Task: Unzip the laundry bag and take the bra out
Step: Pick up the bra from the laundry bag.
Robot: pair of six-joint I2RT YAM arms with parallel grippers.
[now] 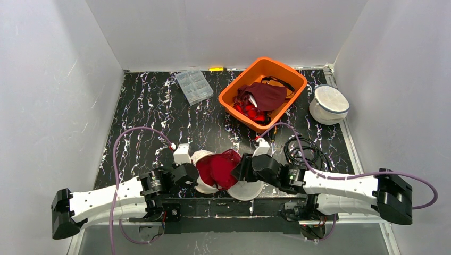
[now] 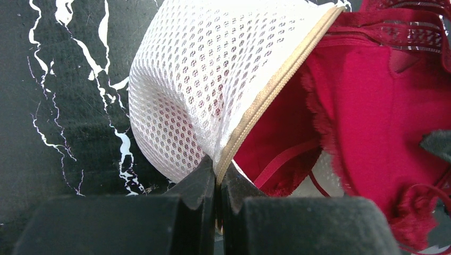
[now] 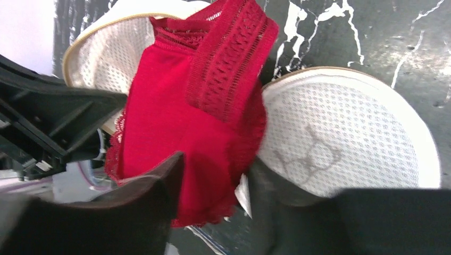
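The white mesh laundry bag lies open like a clamshell at the near table edge, between my two grippers. The red lace bra sits over its opening. My left gripper is shut on the bag's beige zipper rim, holding the mesh half up; the bra is to its right. My right gripper has its jaws on either side of the bra's padded cup and is closing on it, with the bag's other half behind. In the top view the left gripper and right gripper flank the bra.
An orange bin holding dark red clothes stands at the back centre-right. A clear plastic box is at its left, a second zipped white bag at its right. A coiled black cable lies near my right arm.
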